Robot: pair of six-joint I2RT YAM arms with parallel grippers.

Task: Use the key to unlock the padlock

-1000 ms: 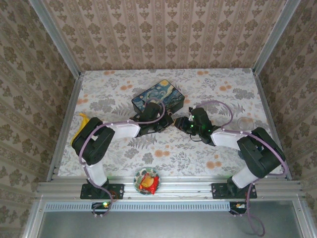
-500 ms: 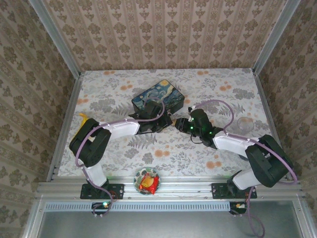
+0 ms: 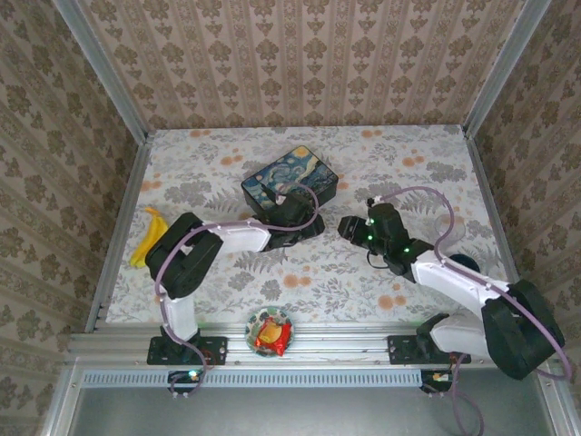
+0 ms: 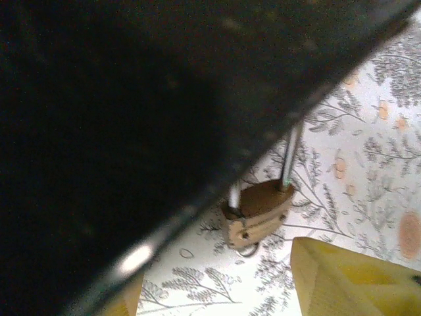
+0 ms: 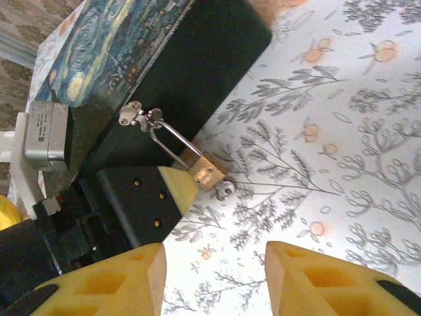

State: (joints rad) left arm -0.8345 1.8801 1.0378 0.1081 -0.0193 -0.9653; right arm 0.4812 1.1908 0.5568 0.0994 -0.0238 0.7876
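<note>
Both jaws have just parted: left gripper (image 4: 214, 283) sits half-open beside the padlock (image 5: 207, 172), and right gripper (image 5: 214, 263) has backed off, wide and empty. I cannot tell whether the shackle (image 5: 172, 141) has released.

A staged robot test cell: aluminium framing (image 3: 309, 345) around wallpapered panels (image 3: 300, 64) and a floral-covered table (image 3: 408, 173).

padlock (image 5: 208, 172) hooked on the latch (image 5: 136, 116) of the tin box (image 5: 191, 66).
</note>
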